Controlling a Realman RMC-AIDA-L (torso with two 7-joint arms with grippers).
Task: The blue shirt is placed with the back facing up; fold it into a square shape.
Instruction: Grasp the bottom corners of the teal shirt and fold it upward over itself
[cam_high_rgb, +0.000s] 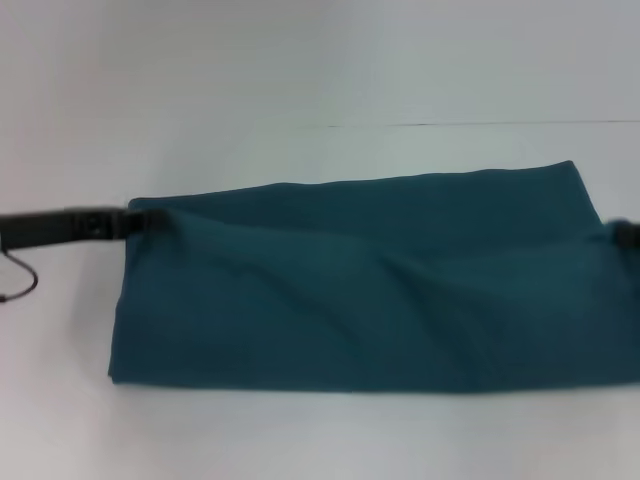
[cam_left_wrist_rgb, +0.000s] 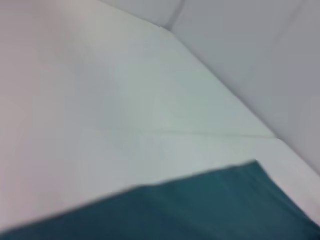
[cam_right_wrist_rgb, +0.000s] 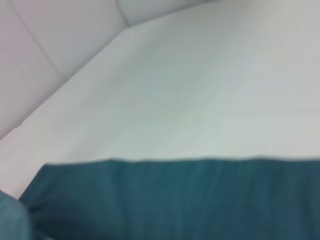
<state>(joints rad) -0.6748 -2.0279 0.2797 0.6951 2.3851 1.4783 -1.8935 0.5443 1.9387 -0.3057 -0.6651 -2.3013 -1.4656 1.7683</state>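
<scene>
The left gripper (cam_high_rgb: 135, 222), reaching in low from the robot's left, meets the far left corner of the blue shirt (cam_high_rgb: 370, 285), where the cloth puckers, pinched in its jaws. At the opposite edge of the head view, only a dark sliver of the right gripper (cam_high_rgb: 622, 236) shows at the shirt's right end, and it likewise grips the cloth. Between them the shirt's upper layer is held up off the white table (cam_high_rgb: 300, 60) as a wide, shallow band, plain side up, no sleeves or collar showing, with soft diagonal creases across its middle. By the look of it, the lengthwise folding is still under way and the band remains too long for a square; bringing one end over the other appears to be what comes next. The head view alone shows both arms and most of the outline. The left wrist view offers only a shirt edge and corner against bare table, while the right wrist view shows a straight fabric edge and a bunched fold near its corner.
</scene>
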